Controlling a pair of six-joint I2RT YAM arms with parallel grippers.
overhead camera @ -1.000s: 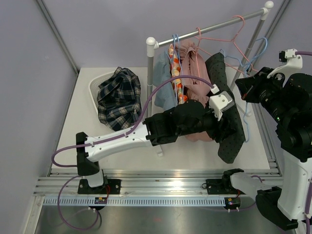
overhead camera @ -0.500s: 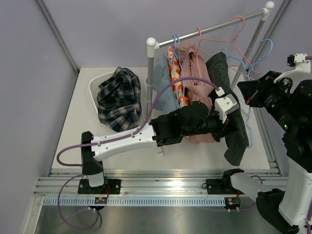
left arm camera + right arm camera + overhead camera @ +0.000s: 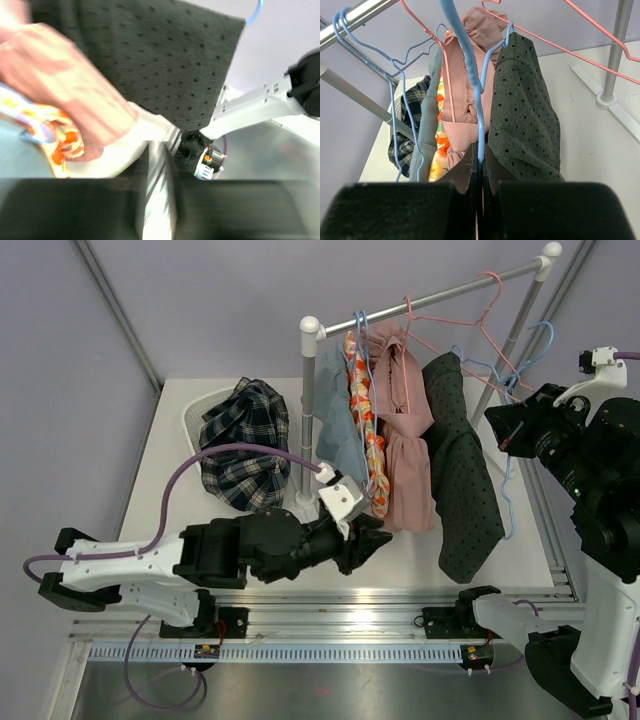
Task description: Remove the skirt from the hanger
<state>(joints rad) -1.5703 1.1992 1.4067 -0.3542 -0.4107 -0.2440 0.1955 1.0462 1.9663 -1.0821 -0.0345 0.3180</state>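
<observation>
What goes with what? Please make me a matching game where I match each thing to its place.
Things:
1. dotted skirt
2. checked cloth
3. pink garment
4. thick blue hanger

Places:
A. in the white basket
B. pinched in the right gripper
C. hanging at the right end of the row of clothes
D. hanging between the flowery garment and the dotted skirt

Pairs: 1-C, 2-A, 3-D, 4-B

I find no lettering, number or sign I can read in any view; the small round silver fitting [image 3: 206,161] just below the dark dotted skirt [image 3: 165,55] carries an orange mark, too blurred to make out
</observation>
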